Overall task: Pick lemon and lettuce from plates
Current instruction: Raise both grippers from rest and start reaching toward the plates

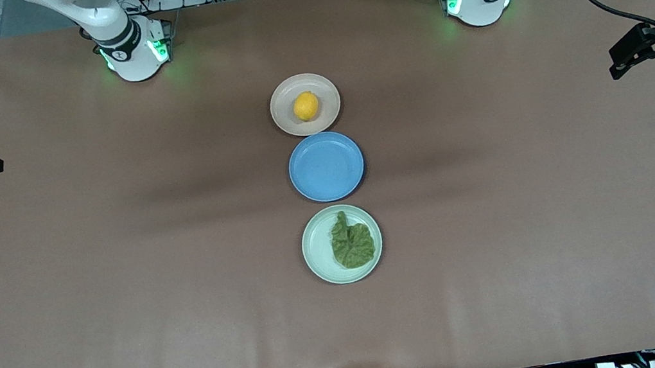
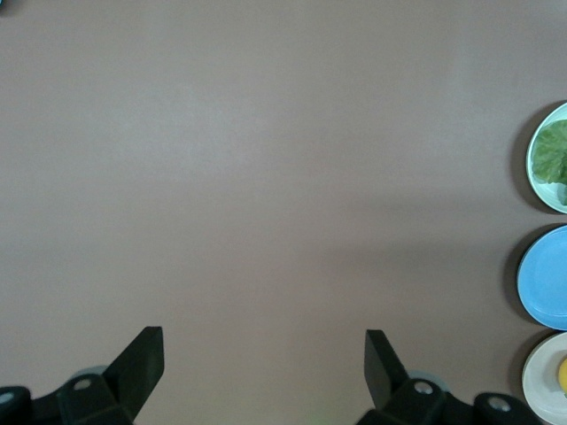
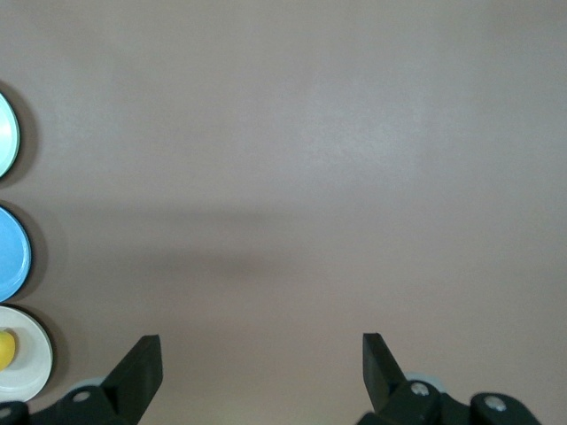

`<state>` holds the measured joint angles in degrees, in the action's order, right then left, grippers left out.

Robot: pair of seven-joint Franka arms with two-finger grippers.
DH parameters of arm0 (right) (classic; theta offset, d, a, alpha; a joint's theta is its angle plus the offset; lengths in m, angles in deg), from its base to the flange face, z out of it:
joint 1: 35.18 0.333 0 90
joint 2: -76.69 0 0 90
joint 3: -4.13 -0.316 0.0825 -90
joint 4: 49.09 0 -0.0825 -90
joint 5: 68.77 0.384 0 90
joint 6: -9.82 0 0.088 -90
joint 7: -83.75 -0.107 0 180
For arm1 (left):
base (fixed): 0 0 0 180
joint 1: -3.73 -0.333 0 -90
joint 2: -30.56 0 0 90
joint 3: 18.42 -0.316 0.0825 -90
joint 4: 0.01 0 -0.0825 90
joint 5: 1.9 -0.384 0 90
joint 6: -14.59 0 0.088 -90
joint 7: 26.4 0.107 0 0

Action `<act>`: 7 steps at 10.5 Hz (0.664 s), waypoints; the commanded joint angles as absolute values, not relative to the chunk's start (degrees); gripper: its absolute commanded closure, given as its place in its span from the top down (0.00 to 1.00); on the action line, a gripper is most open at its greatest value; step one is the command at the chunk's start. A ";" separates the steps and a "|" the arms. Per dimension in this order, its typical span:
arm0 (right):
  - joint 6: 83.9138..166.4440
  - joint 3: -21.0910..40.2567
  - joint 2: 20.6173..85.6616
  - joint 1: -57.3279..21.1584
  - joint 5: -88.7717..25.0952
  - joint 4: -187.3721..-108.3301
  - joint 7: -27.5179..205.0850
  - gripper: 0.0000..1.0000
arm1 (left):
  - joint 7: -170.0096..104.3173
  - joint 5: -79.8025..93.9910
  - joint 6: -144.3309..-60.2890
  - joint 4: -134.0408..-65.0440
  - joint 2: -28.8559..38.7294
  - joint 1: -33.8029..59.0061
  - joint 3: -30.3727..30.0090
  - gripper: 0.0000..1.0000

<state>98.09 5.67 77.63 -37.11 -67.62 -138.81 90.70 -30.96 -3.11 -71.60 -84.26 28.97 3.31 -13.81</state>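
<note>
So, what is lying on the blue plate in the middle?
Nothing lies on the round blue plate; its whole surface shows. The small yellow lemon and crinkled green lettuce leaf are on the neighbouring plates.

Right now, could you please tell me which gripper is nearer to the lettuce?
Left, narrowly. The left gripper hangs open over the table toward the left arm's end; the right gripper hangs open over the right arm's end, slightly farther from the lettuce.
</note>
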 commanded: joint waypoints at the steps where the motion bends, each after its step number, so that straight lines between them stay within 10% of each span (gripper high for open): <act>1: 97.62 5.89 78.45 -36.94 -68.51 -139.00 90.26 1.00 | -29.56 -3.39 -71.02 -84.21 29.68 2.76 -13.67 1.00; 7: 97.97 5.63 78.36 -36.59 -68.51 -140.75 89.90 1.00 | -25.43 2.31 -78.80 -84.55 21.26 4.77 -11.84 1.00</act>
<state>97.96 5.82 77.63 -37.10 -67.66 -138.94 90.70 -27.29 -0.75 -73.26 -85.08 25.99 3.49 -13.53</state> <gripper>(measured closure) 0.000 0.000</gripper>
